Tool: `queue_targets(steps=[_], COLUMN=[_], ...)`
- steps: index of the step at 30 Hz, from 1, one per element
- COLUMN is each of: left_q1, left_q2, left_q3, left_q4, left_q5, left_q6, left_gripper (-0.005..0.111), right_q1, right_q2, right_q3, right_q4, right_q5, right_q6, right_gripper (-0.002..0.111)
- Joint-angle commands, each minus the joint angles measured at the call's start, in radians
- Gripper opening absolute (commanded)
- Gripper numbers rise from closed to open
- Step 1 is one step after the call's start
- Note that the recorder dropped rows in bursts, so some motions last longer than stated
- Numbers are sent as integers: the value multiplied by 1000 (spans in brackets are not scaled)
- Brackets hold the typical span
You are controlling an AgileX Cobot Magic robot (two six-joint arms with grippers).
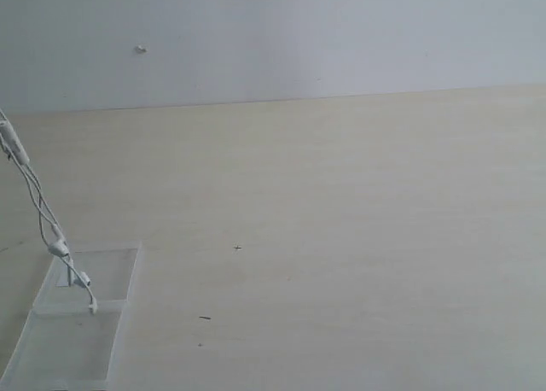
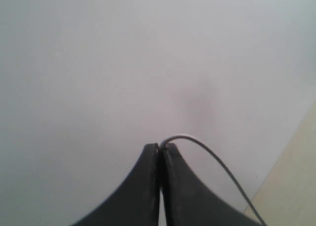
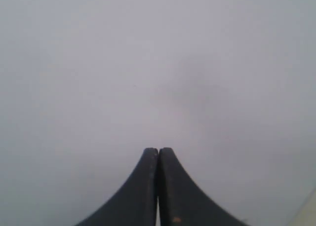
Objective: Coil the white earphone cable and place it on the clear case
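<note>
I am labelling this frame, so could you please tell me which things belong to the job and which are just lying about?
Job: white earphone cable, pinched in the left claw; clear case.
Lying about: small speck on the wall; dark marks on the table.

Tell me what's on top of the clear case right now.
Only the lower end of the white earphone cable, dangling over the clear case near the seam between its halves; whether it touches is unclear. The case's lower edge runs out of frame.

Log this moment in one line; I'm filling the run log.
left pincer: shut on white earphone cable | cable end over clear case | right pincer: shut, empty
</note>
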Motion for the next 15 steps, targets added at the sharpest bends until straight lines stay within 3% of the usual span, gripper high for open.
queue_targets(steps=[1,5,8,15], left_q1=[1,1,1,1], left_q2=[-1,-1,-1,4], left_q3=[-4,-4,-4,-4], left_q4=[-6,-4,-4,1], left_q5=[-6,-4,-6,-4], left_q6=[0,0,0,0], left_gripper=[0,0,0,0], right_q1=[-4,-4,-4,-4], right_q2=[-12,2,13,98], right_q3=[-33,-95,-144,-234], right_q4=[-158,-202,-223,-285], right_q5=[172,348,443,787], right_q6=[-195,-280,-551,-979], right_gripper=[0,0,0,0])
